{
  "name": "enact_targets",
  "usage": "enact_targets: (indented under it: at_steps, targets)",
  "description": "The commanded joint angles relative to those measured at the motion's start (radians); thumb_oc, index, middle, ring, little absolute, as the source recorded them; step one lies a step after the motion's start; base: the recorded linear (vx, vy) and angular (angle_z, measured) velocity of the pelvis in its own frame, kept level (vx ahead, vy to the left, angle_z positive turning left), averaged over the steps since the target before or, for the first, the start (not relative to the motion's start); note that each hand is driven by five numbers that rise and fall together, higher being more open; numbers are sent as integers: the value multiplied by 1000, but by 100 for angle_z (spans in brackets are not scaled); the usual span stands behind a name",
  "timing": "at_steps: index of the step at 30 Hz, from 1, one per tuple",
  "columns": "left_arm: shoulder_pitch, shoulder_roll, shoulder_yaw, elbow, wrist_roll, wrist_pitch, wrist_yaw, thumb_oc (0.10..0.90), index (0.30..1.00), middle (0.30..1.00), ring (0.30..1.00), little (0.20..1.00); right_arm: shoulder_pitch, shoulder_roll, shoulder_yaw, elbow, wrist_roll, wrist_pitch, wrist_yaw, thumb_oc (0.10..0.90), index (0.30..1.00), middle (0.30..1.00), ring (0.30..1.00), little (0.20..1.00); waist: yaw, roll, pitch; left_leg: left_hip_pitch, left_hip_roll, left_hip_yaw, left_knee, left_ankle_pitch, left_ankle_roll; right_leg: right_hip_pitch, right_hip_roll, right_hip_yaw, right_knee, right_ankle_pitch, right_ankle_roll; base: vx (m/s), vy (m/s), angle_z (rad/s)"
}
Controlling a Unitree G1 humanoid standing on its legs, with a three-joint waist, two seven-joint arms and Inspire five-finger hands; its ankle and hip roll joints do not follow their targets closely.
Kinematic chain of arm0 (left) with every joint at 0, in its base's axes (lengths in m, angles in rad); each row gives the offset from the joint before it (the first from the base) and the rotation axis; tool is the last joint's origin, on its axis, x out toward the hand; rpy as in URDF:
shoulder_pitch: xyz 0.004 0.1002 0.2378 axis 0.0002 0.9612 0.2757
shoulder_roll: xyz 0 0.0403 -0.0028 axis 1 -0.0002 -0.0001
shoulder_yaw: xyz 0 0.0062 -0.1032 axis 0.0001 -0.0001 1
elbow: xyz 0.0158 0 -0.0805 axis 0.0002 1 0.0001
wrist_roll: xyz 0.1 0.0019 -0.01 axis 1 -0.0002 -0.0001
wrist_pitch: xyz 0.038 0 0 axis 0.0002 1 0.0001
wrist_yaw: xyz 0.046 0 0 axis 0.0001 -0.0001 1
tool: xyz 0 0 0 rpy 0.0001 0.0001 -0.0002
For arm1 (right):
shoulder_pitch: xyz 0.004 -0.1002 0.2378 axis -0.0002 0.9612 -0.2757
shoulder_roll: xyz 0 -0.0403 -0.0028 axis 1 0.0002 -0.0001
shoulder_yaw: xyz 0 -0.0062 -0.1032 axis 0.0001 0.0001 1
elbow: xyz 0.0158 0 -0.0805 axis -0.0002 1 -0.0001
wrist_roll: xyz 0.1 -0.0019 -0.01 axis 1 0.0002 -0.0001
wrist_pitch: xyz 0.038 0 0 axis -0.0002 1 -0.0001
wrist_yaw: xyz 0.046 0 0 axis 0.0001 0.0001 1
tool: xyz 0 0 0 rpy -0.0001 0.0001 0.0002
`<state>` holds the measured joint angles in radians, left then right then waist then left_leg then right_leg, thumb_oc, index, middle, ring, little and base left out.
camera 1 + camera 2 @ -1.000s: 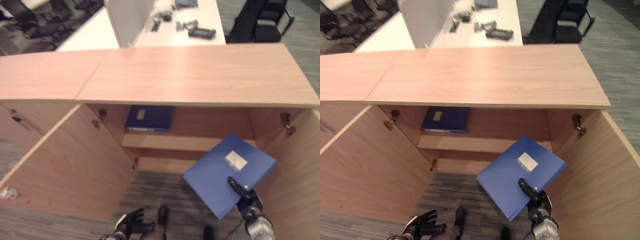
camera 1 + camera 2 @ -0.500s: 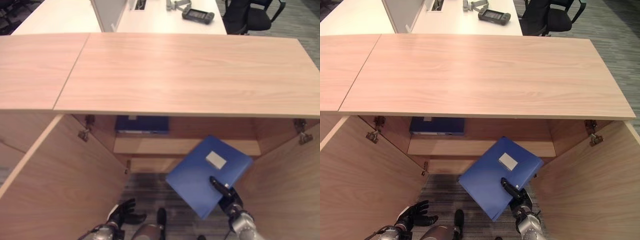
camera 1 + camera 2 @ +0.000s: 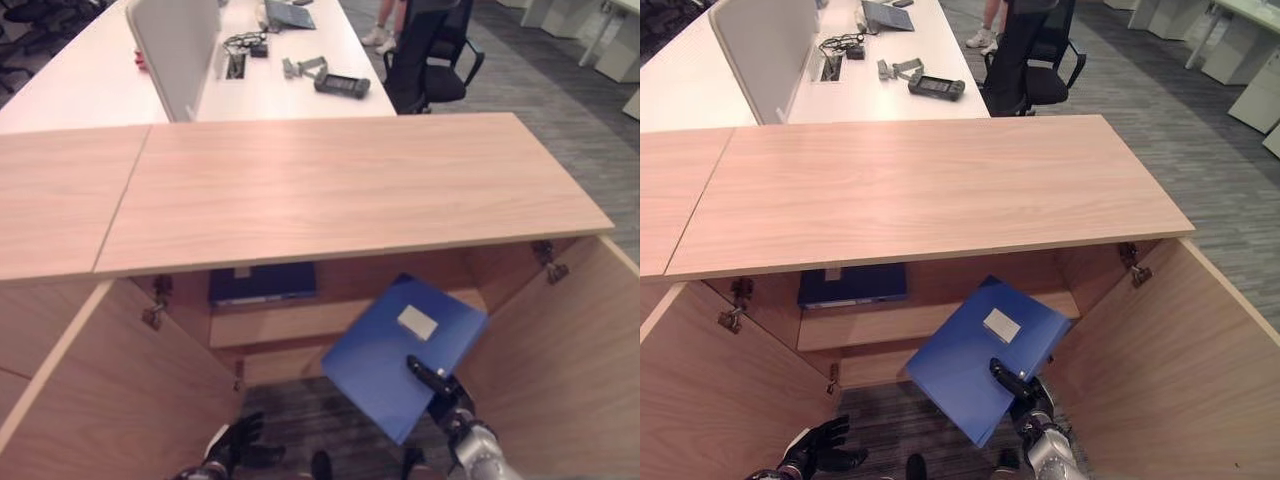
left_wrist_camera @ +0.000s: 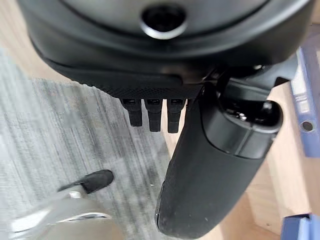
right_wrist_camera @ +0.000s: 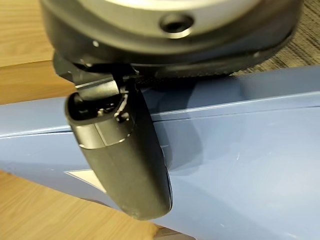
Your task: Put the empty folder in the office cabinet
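My right hand (image 3: 441, 386) is shut on the right edge of a bright blue folder (image 3: 395, 345) with a white label, its thumb (image 5: 125, 155) lying across the cover (image 5: 240, 160). The folder tilts up, and its far corner reaches into the open wooden cabinet (image 3: 330, 190) at the right end of the shelf (image 3: 880, 325). A darker blue folder (image 3: 262, 283) lies flat on that shelf at the left. Well above the floor in front of the left door, my left hand (image 3: 812, 455) hangs open and holds nothing, its fingers (image 4: 150, 112) straight.
Both cabinet doors stand open, one on the left (image 3: 110, 390) and one on the right (image 3: 570, 350), flanking the opening. Behind the cabinet is a white desk (image 3: 250, 85) with a divider panel and small devices. A black office chair (image 3: 430, 60) stands at the back right.
The camera has shifted and now shows more of the room behind. The folder stays in my right hand, tilted at the cabinet's opening. My left hand remains well above the floor.
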<state>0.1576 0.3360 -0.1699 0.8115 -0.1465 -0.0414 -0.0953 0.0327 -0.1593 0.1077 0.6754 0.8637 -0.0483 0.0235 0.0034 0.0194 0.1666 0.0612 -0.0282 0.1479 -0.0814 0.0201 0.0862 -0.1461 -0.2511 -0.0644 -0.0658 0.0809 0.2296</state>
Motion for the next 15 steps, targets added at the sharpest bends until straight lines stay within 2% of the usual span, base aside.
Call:
enact_targets:
  at_steps: [1,3,8,15]
  targets:
    - [-31,39,-17,-105,43,-46,-17,800,900,900,900,900,-43,-23,-61,-103,-12,-55,39,400,300,300,300,300,2,-2,-1,64,28,-126,-6,-106,-101,38,25,49,94,-35,-4,143,-33,75]
    - [-27,35,-15,-112,57,-43,-18,800,900,900,900,900,-23,-31,-72,-99,-19,-51,44,400,300,300,300,300,0,-6,-22,69,25,-131,-6,-112,-107,65,15,42,96,-24,-2,140,-61,60]
    - [-8,20,-24,-137,53,-28,-16,800,900,900,900,900,-2,-44,-89,-103,-6,-39,43,400,300,300,300,300,-7,8,-57,70,52,-175,-6,-117,-129,99,27,4,91,-43,-19,118,-127,27]
    - [48,19,-64,-214,41,1,-35,800,900,900,900,900,-54,-55,-98,-134,54,-59,9,400,300,300,300,300,20,33,-67,78,131,-230,-6,-103,-177,141,77,-51,117,-116,-60,99,-153,23]
